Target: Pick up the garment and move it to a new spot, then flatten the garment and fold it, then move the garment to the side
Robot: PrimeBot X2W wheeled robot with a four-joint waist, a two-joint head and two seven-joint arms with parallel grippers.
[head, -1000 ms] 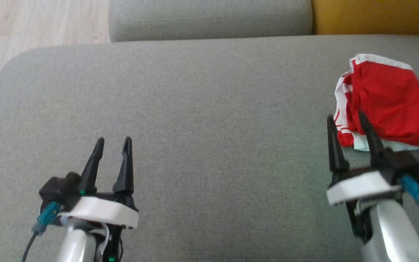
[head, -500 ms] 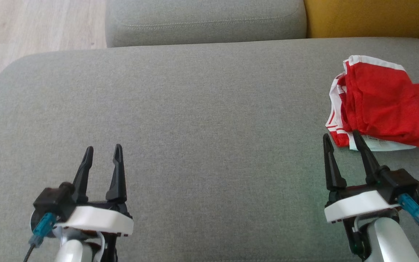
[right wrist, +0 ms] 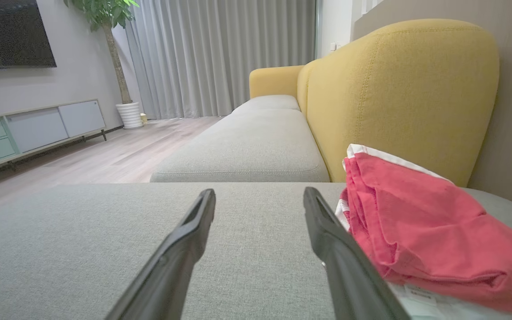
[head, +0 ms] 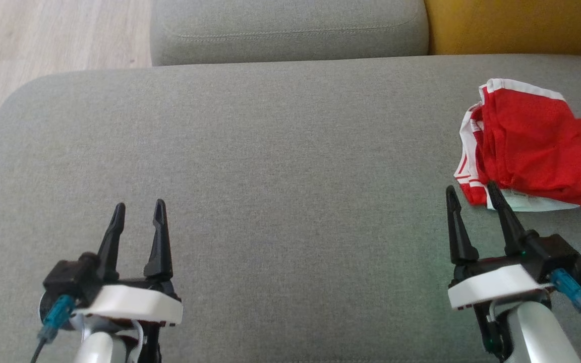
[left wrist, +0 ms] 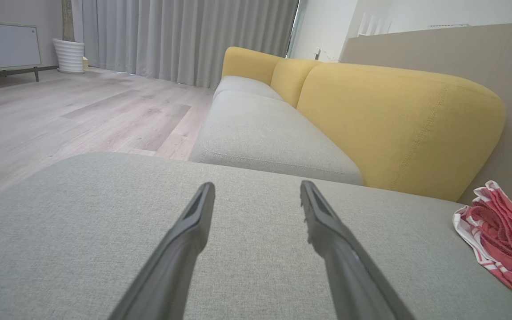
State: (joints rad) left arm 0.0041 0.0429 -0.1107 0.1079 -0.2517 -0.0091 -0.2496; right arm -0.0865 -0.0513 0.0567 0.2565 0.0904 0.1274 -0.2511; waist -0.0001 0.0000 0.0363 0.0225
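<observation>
The garment [head: 535,143] is a folded red piece with white trim, lying on the grey cushion [head: 290,166] at the far right. It also appears in the left wrist view as the garment [left wrist: 500,231] and close up as the garment [right wrist: 420,226]. My right gripper [head: 473,195] stands open just in front of its near left corner, apart from the cloth, with nothing between the fingers. Over the cushion's lower left, my left gripper [head: 138,208] is open and empty. In the wrist views the left gripper [left wrist: 256,189] and right gripper [right wrist: 258,195] show spread fingers.
A second grey seat cushion [head: 285,25] lies beyond the near one, with a yellow backrest [head: 517,22] at the top right. Wooden floor [head: 43,35] shows past the cushion's left edge. A low cabinet [right wrist: 34,129] and a potted plant [right wrist: 129,113] stand far off.
The right gripper has drawn back toward me, away from the garment's near edge. The left gripper has also pulled back slightly. The head view shifted a little.
</observation>
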